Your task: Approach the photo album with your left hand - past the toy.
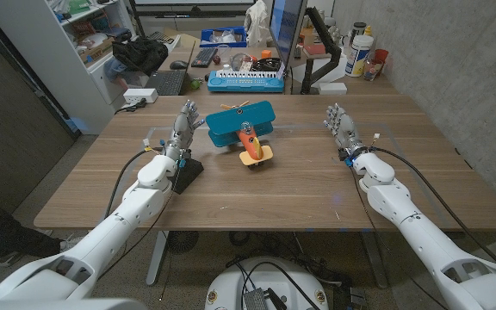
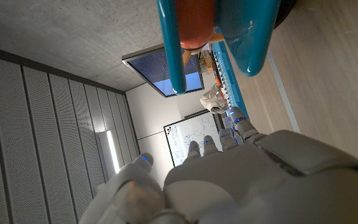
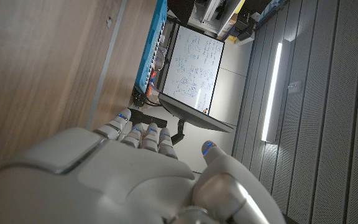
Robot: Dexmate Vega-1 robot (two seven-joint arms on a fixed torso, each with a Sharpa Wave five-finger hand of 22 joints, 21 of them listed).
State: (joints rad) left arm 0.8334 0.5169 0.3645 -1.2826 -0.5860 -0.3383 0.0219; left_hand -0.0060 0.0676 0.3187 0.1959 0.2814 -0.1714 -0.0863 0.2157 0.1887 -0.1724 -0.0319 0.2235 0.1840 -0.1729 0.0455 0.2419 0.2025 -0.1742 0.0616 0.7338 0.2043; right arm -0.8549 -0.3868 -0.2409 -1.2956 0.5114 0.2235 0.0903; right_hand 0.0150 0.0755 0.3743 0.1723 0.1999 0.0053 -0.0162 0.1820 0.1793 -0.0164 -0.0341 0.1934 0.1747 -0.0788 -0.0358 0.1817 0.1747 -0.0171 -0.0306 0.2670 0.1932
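1. The left hand (image 1: 183, 131) is standing released over the table (image 1: 317, 194), fingers apart and reaching away from the robot, gripping nothing.
2. It is hanging just beside the toy (image 1: 244, 133), at the end of the wing on the robot's left; whether the fingers are touching the wing cannot be told.
3. In the left wrist view, the left hand (image 2: 229, 180) is showing its palm side, with the toy (image 2: 229, 37) close ahead of its fingertips.
4. The toy, a teal plane with an orange body, is sitting near the table's middle, its nose pointing away from the robot.
5. A black flat thing (image 1: 189, 170) is lying on the table just under the left wrist, nearer the robot than the toy; whether this is the album cannot be told.
6. The right hand (image 1: 341, 129) is waiting well apart from the toy, on the table's right side, fingers spread and holding nothing.
7. In the right wrist view, the right hand (image 3: 123, 180) is likewise showing loose fingers.
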